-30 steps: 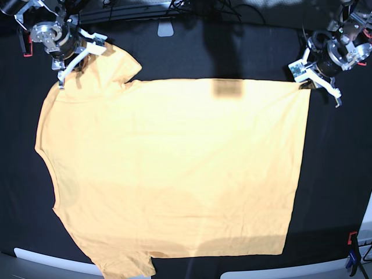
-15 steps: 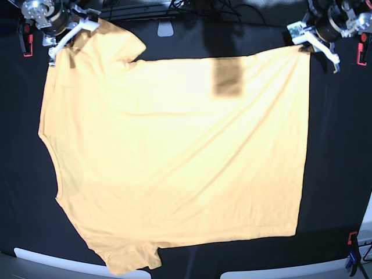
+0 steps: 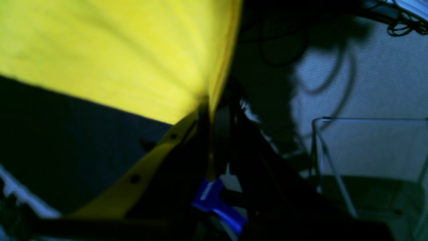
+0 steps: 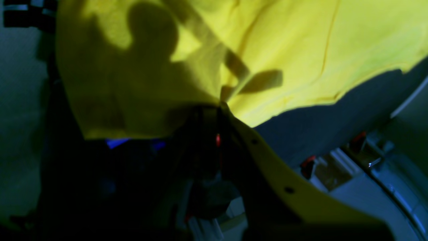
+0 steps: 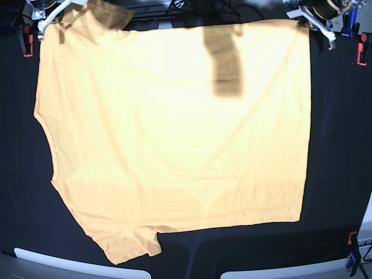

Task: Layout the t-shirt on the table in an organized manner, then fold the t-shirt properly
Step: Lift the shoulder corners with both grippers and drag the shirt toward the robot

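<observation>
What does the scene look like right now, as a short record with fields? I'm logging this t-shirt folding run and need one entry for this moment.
garment: t-shirt, pale yellow-orange, spread wide, one sleeve at the near left
surface: table under a black cloth
left gripper: shut on the shirt's far corner, on the base view's right
right gripper: shut on the shirt's far edge near the other sleeve, on the base view's left
shirt state: held up along its far edge, not folded
clamps: red clamp at the table's far right edge
</observation>
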{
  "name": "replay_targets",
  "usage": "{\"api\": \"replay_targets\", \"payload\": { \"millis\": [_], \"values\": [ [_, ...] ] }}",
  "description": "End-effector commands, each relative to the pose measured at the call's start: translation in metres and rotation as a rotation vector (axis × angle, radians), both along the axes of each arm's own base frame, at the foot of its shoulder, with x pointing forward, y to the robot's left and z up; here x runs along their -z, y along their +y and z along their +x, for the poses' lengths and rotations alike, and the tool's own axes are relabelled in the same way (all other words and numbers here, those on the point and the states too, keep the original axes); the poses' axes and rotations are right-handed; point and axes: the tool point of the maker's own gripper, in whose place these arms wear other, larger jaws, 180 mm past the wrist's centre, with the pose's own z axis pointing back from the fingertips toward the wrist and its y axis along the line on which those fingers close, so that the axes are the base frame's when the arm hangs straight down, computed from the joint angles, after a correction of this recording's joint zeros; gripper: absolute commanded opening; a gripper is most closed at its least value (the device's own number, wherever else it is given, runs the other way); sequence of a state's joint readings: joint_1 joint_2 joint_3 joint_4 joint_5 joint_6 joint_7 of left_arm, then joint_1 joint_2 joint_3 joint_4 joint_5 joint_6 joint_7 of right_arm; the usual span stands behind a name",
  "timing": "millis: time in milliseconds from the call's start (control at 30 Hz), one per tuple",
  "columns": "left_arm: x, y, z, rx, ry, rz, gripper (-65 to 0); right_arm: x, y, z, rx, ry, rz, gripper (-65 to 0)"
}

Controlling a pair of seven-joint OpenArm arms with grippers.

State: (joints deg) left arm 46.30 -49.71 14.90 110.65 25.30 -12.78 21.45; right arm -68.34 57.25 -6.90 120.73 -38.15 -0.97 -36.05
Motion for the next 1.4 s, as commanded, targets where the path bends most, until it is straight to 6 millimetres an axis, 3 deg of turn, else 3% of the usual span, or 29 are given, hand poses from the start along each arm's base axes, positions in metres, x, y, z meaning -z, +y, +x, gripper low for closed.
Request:
{"api": "replay_targets", "payload": {
  "millis": [0, 300, 467, 633, 767, 1167, 1367],
  "values": [
    [-0.01, 0.005, 0.015, -0.01, -0.065, 0.007, -65.0, -0.012, -0.002, 0.016, 0.009, -0.079, -0.004, -65.0],
    [-0.049, 0.053, 0.079, -0.238, -0.282, -0.001, -65.0, -0.035, -0.006, 0.087, 0.15, -0.286, 0.13, -65.0],
    [-0.069, 0.049, 0.118, -0.385, -0.39, -0.13, -65.0, -0.045, 0.008, 0.124, 0.221, -0.373, 0.279, -65.0],
    [-0.075, 0.04, 0.141, -0.431, -0.446, -0.197, -65.0, -0.057, 0.015, 0.149, 0.269, -0.453, 0.365, -65.0],
    [-0.08, 0.035, 0.153, -0.412, -0.466, -0.236, -65.0, -0.061, 0.009, 0.162, 0.292, -0.496, 0.37, -65.0],
    [-0.094, 0.029, 0.172, -0.396, -0.512, -0.291, -65.0, -0.048, -0.051, 0.195, 0.432, -0.548, 0.298, -65.0],
    [-0.076, 0.035, 0.177, -0.414, -0.462, -0.344, -65.0, -0.043, -0.061, 0.205, 0.44, -0.537, 0.289, -65.0]
  ]
}}
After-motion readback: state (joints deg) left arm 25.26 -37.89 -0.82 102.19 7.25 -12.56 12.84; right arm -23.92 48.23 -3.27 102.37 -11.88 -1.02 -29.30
